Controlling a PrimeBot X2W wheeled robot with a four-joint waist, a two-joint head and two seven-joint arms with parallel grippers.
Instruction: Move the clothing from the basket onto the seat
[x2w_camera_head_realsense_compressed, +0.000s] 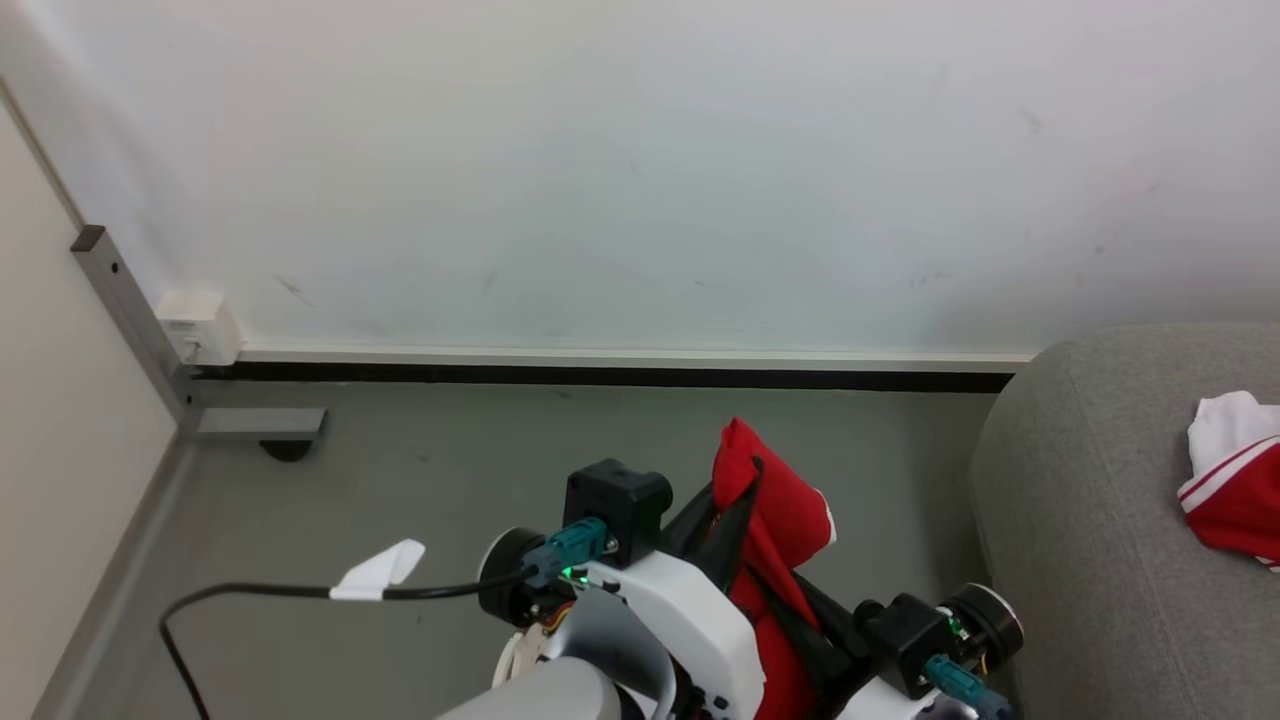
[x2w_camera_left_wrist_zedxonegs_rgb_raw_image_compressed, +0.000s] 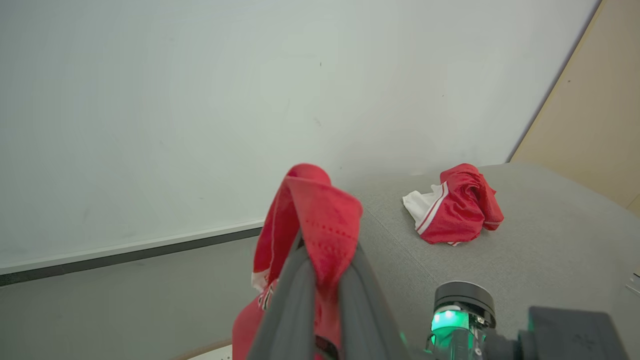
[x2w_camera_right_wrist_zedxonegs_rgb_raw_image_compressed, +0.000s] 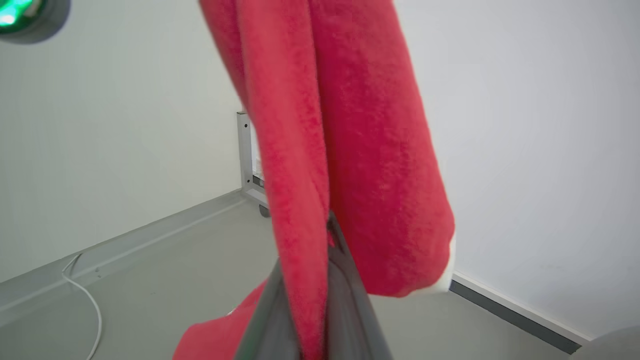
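1. Left tool (x2w_camera_left_wrist_zedxonegs_rgb_raw_image_compressed: 327, 252): fingers closed tight on a fold of the red garment (x2w_camera_head_realsense_compressed: 775, 510), which bunches above the fingertips at lower centre of the left wrist view.
2. Right tool (x2w_camera_right_wrist_zedxonegs_rgb_raw_image_compressed: 330, 240): fingers pinched shut on the same garment; the cloth runs from the fingertips to the top edge of the right wrist view.
3. Red garment: held above the grey floor (x2w_camera_head_realsense_compressed: 450, 480) at lower centre of the head view, left of the grey sofa (x2w_camera_head_realsense_compressed: 1100, 520).
4. Second garment (x2w_camera_left_wrist_zedxonegs_rgb_raw_image_compressed: 457, 210): red with a white panel and stripe trim, crumpled on the sofa at the right edge of the head view.
5. Black cable (x2w_camera_head_realsense_compressed: 250, 592): carries a white tag and hangs above the floor, lower left.
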